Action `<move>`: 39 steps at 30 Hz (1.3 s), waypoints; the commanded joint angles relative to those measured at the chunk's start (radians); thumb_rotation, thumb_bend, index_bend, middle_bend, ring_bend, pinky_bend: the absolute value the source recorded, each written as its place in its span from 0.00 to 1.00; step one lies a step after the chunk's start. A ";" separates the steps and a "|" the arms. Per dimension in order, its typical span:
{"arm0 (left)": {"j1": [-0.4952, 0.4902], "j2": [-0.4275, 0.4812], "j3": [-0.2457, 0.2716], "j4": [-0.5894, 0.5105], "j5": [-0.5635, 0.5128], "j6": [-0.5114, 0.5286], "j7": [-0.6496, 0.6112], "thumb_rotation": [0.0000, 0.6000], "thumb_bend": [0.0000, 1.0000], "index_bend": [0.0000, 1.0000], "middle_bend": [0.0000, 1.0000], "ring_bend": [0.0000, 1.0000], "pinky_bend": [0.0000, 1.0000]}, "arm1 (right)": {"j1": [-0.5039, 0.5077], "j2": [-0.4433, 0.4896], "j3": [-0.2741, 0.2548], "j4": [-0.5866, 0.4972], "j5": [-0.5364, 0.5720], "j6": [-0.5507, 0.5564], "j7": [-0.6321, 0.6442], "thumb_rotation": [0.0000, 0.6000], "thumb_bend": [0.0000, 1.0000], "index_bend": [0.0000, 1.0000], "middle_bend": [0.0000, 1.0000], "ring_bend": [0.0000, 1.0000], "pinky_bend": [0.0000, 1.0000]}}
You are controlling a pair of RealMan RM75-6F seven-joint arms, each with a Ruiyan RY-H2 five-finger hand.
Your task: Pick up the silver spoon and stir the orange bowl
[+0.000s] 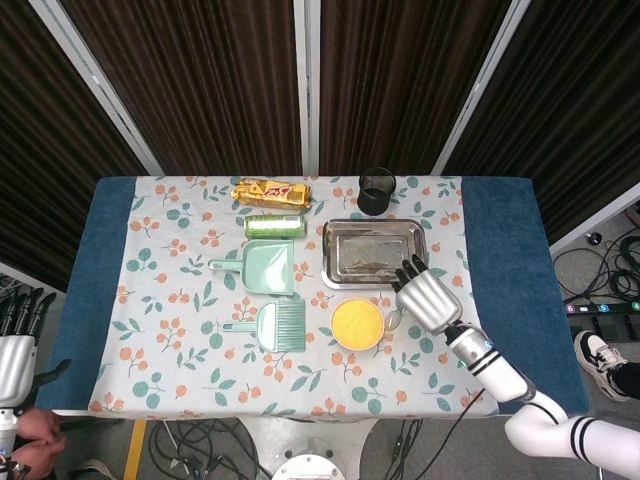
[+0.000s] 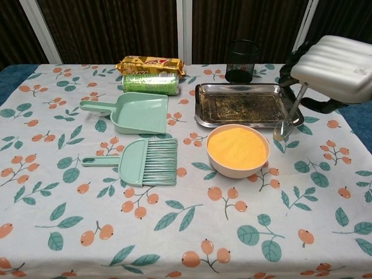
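My right hand (image 2: 331, 68) (image 1: 428, 297) holds the silver spoon (image 2: 287, 118) by its handle, lifted off the table. The spoon hangs bowl-down just right of the orange bowl (image 2: 238, 150) (image 1: 357, 323), which is filled with orange powder. In the head view the spoon (image 1: 393, 319) shows only as a sliver between hand and bowl. My left hand (image 1: 17, 345) stays at the far left, off the table, its fingers apart and holding nothing.
A steel tray (image 2: 209, 119) lies right behind the bowl, under the right hand. A black mesh cup (image 2: 242, 60) stands further back. A green dustpan (image 2: 132, 112), brush (image 2: 145, 161), green can (image 2: 151, 82) and snack pack (image 2: 150, 64) fill the left half.
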 commanded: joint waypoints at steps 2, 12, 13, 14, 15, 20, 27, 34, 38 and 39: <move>0.004 0.002 0.002 -0.002 -0.002 0.002 -0.002 1.00 0.00 0.15 0.16 0.09 0.08 | 0.045 -0.047 0.006 0.044 -0.019 -0.028 -0.072 1.00 0.40 0.64 0.42 0.33 0.31; 0.009 -0.004 0.002 0.009 -0.004 0.003 -0.014 1.00 0.00 0.15 0.16 0.09 0.08 | 0.096 -0.133 -0.012 0.151 -0.104 0.007 -0.161 1.00 0.40 0.64 0.44 0.35 0.30; 0.009 -0.005 0.002 0.010 -0.005 0.002 -0.016 1.00 0.00 0.15 0.16 0.09 0.08 | 0.100 -0.139 -0.014 0.160 -0.110 0.008 -0.170 1.00 0.40 0.64 0.44 0.35 0.30; 0.009 -0.006 0.002 0.011 -0.005 0.002 -0.016 1.00 0.00 0.15 0.16 0.09 0.08 | 0.104 -0.144 -0.015 0.167 -0.112 0.004 -0.178 1.00 0.40 0.64 0.44 0.35 0.30; 0.009 -0.007 0.002 0.013 -0.004 0.001 -0.017 1.00 0.00 0.15 0.16 0.09 0.08 | 0.109 -0.148 -0.017 0.171 -0.111 -0.006 -0.186 1.00 0.40 0.64 0.44 0.35 0.29; 0.011 -0.011 0.004 0.019 -0.005 -0.001 -0.023 1.00 0.00 0.15 0.16 0.09 0.08 | 0.127 -0.175 -0.029 0.205 -0.122 -0.028 -0.245 1.00 0.40 0.64 0.44 0.35 0.22; 0.013 -0.016 0.003 0.031 -0.013 -0.006 -0.032 1.00 0.00 0.15 0.16 0.09 0.08 | 0.128 -0.228 -0.043 0.248 -0.146 -0.002 -0.305 1.00 0.39 0.66 0.45 0.35 0.15; 0.015 -0.019 0.003 0.037 -0.013 -0.007 -0.038 1.00 0.00 0.15 0.16 0.09 0.08 | 0.126 -0.272 -0.055 0.264 -0.149 0.003 -0.318 1.00 0.39 0.68 0.45 0.35 0.12; 0.018 -0.020 0.004 0.040 -0.017 -0.007 -0.041 1.00 0.00 0.15 0.16 0.09 0.08 | 0.113 -0.291 -0.062 0.265 -0.150 0.031 -0.283 1.00 0.39 0.70 0.48 0.38 0.14; 0.019 -0.020 0.005 0.040 -0.017 -0.007 -0.042 1.00 0.00 0.15 0.16 0.09 0.08 | 0.106 -0.296 -0.063 0.266 -0.148 0.045 -0.265 1.00 0.39 0.70 0.49 0.39 0.15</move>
